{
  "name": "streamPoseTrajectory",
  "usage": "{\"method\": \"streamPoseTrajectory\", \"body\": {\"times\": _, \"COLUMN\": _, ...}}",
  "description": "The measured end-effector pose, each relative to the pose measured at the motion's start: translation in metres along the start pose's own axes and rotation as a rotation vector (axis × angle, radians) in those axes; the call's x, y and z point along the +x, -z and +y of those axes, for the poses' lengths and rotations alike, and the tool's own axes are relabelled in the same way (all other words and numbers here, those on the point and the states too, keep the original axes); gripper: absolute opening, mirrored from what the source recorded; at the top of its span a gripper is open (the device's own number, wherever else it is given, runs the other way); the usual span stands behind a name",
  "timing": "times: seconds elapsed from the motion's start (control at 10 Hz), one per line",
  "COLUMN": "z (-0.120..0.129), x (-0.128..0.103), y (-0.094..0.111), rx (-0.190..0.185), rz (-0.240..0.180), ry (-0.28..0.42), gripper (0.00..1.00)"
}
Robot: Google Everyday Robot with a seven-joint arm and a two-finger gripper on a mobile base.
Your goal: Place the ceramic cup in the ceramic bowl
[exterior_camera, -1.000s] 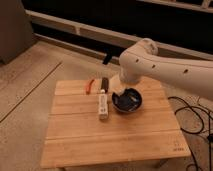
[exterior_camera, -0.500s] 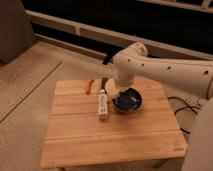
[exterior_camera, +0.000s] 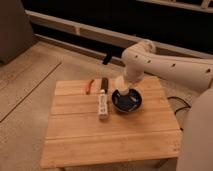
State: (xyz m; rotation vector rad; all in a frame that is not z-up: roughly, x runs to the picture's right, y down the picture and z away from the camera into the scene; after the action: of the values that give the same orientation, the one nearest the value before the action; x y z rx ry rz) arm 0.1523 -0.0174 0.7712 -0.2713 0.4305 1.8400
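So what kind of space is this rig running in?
Probably a lab or test area rather than a home: a low slatted light-wood table stands on speckled bare floor, a black cable trails beside it, and the white arm's gripper hangs shut over the glossy dark round bowl.

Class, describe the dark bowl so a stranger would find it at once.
On the wooden table, look right of the long white bar. The ceramic bowl sits there under the gripper; it alone is round, glossy and blue-black.
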Motion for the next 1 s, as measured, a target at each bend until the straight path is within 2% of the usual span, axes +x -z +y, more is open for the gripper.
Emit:
{"method": "streamPoseTrajectory", "body": {"times": 0.2, "z": -0.016, "x": -0.003, "y": -0.008, "rx": 0.015, "rz": 0.012, "ry": -0.041, "gripper": 0.0}}
{"method": "streamPoseTrajectory", "body": {"times": 0.4, "z": -0.036, "x": -0.006, "y": -0.023, "rx": 0.056, "rz": 0.037, "ry": -0.086, "gripper": 0.0}}
{"method": "streamPoseTrajectory", "body": {"times": 0.6, "z": -0.045, "x": -0.008, "y": -0.038, "rx": 0.075, "rz": 0.063, "ry": -0.119, "gripper": 0.0}}
{"method": "streamPoseTrajectory", "body": {"times": 0.8, "z": -0.045, "x": -0.003, "y": -0.057, "rx": 0.09, "rz": 0.101, "ry": -0.134, "gripper": 0.0}}
{"method": "streamPoseTrajectory", "body": {"times": 1.0, "z": -0.032, "x": 0.004, "y": -0.077, "rx": 0.093, "rz": 0.139, "ry": -0.123, "gripper": 0.0}}
